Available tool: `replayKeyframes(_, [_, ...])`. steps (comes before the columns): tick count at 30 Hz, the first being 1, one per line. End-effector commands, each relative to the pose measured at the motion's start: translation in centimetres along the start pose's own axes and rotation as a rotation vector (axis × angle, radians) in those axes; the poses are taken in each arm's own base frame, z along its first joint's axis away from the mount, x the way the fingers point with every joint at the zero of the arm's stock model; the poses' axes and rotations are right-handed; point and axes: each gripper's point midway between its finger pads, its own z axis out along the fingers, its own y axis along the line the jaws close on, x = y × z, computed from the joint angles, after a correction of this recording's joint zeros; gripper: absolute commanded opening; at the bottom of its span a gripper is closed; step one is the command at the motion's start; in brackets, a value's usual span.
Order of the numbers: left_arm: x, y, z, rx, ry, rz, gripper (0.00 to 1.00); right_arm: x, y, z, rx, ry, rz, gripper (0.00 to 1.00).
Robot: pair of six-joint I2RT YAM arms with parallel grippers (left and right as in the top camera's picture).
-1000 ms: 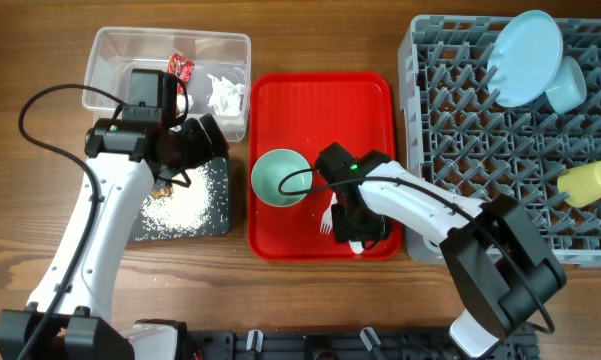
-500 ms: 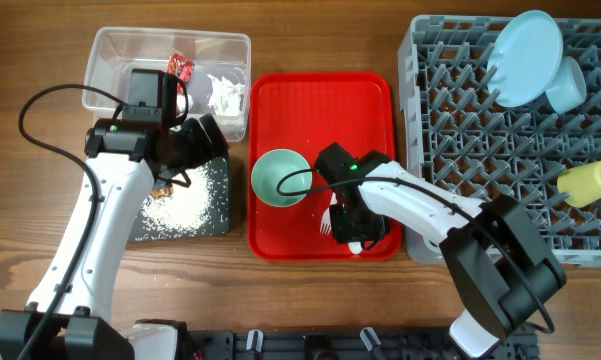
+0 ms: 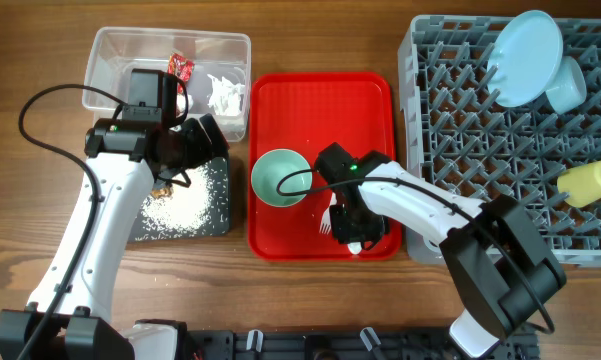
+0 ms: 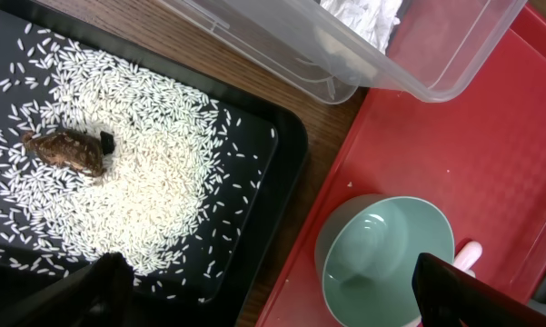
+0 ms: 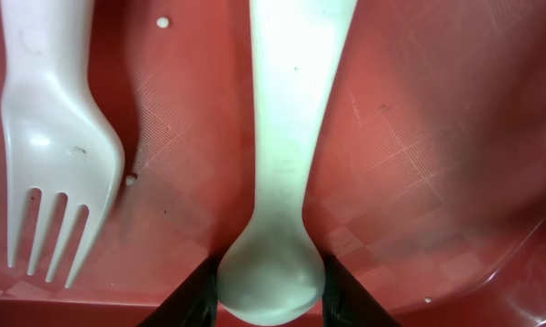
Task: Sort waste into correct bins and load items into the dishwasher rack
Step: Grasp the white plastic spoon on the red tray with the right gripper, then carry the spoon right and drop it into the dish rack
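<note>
Pale pink spoon [image 5: 286, 136] lies on the red serving tray [image 5: 436, 136], in its near-right part, just beside the white fork [image 5: 50, 136]. Right gripper [image 5: 271, 295]: jaws drawn in on the broad end of the spoon, one dark finger [image 5: 195, 291] against each side. The spoon is still on the tray.

Left gripper [image 4: 291, 304]: jaws wide open, holding nothing and touching nothing, above the black tray [image 4: 286, 136] near its right edge, with the mint green bowl [image 4: 386, 259] off to the right.

The overhead view hides most of the spoon under the right gripper and shows only the spoon's tip and the fork's head; the grip is seen in the right wrist view alone. The left wrist view shows the brown lump [image 4: 65, 150] among rice [image 4: 163, 182], partly covered by the arm from overhead.

The overhead view shows the dishwasher rack [image 3: 460, 130] at the table's [image 3: 40, 40] right, with the light blue plate [image 3: 525, 55], light blue bowl [image 3: 567, 85] and yellow cup [image 3: 590, 183], and the clear tub [image 3: 110, 50] at far left with the red wrapper [image 3: 181, 68] and tissue [image 3: 223, 92].
</note>
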Motion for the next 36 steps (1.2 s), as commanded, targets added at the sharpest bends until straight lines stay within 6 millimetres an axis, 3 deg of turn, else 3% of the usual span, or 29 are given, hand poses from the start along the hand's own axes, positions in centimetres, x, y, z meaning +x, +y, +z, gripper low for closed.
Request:
replayKeyframes(1, [-0.4, 0.2, -0.6, -0.004, -0.026, -0.005, 1.0, 0.6, -0.8, 1.3, 0.039, 0.032, 0.004, 0.23])
replayKeyframes(5, [-0.4, 0.2, -0.6, -0.004, -0.026, -0.005, 1.0, 0.3, -0.5, 0.5, 0.024, 0.007, 0.003, 0.22])
replayKeyframes(11, [-0.4, 0.2, -0.6, -0.004, -0.026, -0.005, 1.0, -1.3, -0.6, -3.0, -0.037, -0.089, 0.006, 0.22])
replayKeyframes(21, [-0.4, 0.2, -0.6, -0.004, -0.026, -0.005, 1.0, -5.2, -5.6, -14.1, -0.105, -0.371, -0.027, 0.2])
replayKeyframes(25, [-0.4, 0.2, -0.6, -0.004, -0.026, -0.005, 1.0, -6.4, -8.7, -16.8, -0.099, -0.465, -0.018, 0.18])
replayKeyframes(31, [-0.4, 0.2, -0.6, -0.004, -0.026, -0.005, 1.0, -6.7, -13.9, -16.2, -0.034, -0.437, 0.03, 0.18])
replayKeyframes(36, [-0.4, 0.2, -0.6, -0.004, -0.026, -0.005, 1.0, -6.6, -15.6, -14.2, -0.027, -0.351, 0.041, 0.18])
